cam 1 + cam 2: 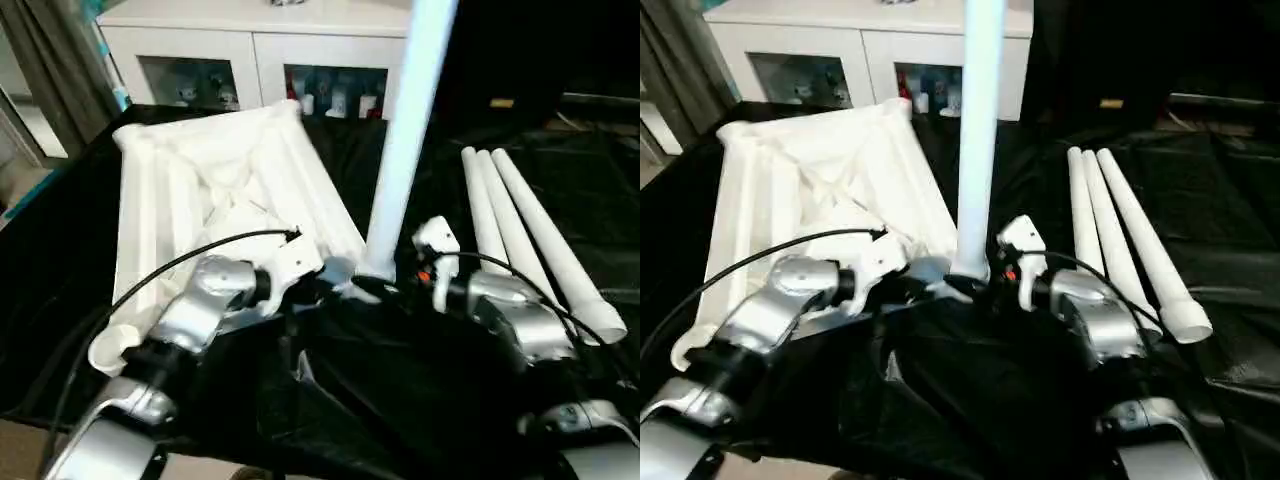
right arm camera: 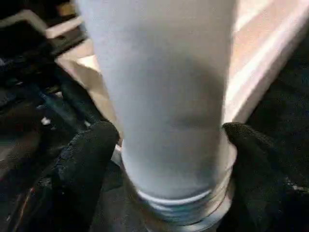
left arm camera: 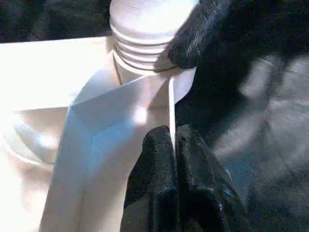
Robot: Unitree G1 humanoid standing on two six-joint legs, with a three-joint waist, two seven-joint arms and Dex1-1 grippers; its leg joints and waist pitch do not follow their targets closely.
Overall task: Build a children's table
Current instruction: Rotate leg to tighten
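Black cloth (image 1: 420, 400): tabletop (image 1: 200, 190) w/ upright leg (image 1: 405, 140), unlabelled.

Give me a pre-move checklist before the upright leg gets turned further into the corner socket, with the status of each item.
1. Upright leg stands at the near corner socket of the tabletop: ok.
2. Right gripper has a finger on each side of the leg, just above its threads: ok.
3. Left gripper shut on the tabletop's thin edge beside the socket, steadying it: ok.
4. Threads fully seated: not ok; several ridges show above the socket rim in the left wrist view.
5. Leg square to the tabletop: cannot tell.
6. Three spare legs lie together on the black cloth, at the robot's right: ok.
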